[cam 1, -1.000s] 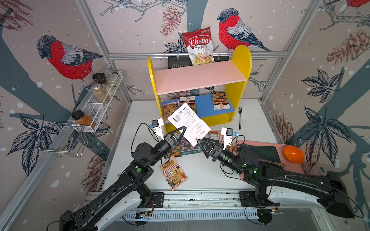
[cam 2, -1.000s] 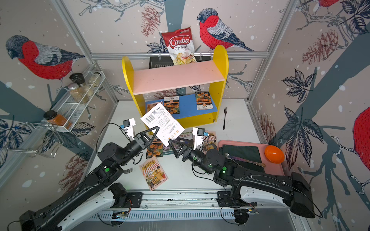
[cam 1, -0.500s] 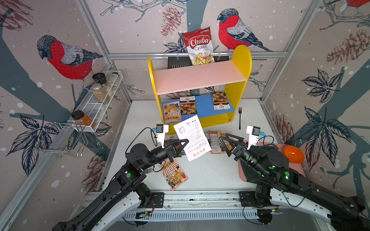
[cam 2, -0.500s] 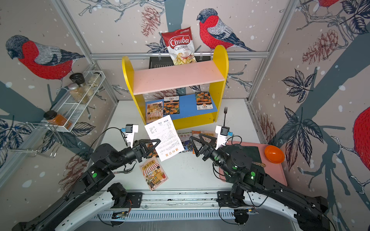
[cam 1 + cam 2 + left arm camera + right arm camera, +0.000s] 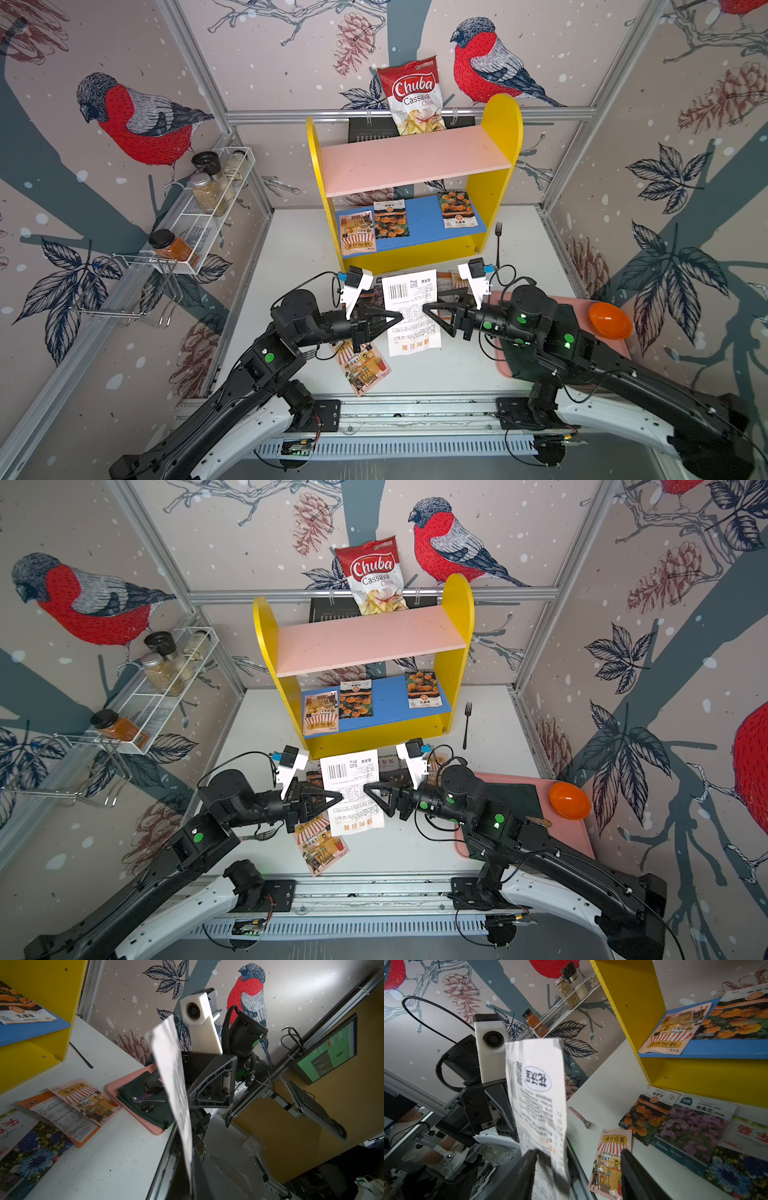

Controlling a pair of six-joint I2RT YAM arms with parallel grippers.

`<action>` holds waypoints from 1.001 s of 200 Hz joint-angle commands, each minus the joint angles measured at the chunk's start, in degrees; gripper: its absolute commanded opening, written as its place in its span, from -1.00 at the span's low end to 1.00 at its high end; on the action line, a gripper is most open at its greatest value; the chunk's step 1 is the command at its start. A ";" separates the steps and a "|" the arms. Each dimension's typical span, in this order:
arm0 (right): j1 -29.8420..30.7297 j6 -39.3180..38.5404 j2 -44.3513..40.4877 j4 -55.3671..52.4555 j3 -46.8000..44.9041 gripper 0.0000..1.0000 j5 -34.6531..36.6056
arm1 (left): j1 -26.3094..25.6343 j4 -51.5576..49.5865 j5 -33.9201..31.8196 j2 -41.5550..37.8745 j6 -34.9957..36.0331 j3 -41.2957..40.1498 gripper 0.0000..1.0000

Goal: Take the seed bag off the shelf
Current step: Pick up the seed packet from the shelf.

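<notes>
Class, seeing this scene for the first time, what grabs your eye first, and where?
A white seed bag is held aloft over the table's front, pinched by the left tool, the right tool open at its other edge. Behind it stands the yellow shelf with pink and blue boards, and a red chip bag hangs behind that.

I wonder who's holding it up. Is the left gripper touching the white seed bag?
Touching. The left wrist view shows the white seed bag edge-on, pinched in the shut left gripper; in both top views its tips sit on the bag's edge.
</notes>
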 commanded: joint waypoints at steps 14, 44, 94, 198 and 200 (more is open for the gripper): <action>-0.53 -0.13 -0.71 3.57 -0.50 0.00 -4.71 | 0.19 0.22 -0.83 0.03 1.79 -0.08 -1.00; -0.96 0.24 -1.12 4.07 -0.78 -0.21 -6.61 | 0.20 0.29 -2.88 0.57 1.56 -0.46 -1.00; -1.02 0.06 -1.50 3.68 -0.92 -0.58 -6.32 | 0.18 -0.16 -5.52 0.74 1.54 -0.29 -1.00; -1.93 0.88 -1.23 3.24 -1.13 -1.00 -2.94 | 0.18 -4.51 -14.10 0.93 2.42 1.28 -0.51; -2.01 0.96 -1.30 3.26 -1.18 -1.00 -2.84 | 0.18 -4.80 -14.43 0.91 2.49 1.38 -0.46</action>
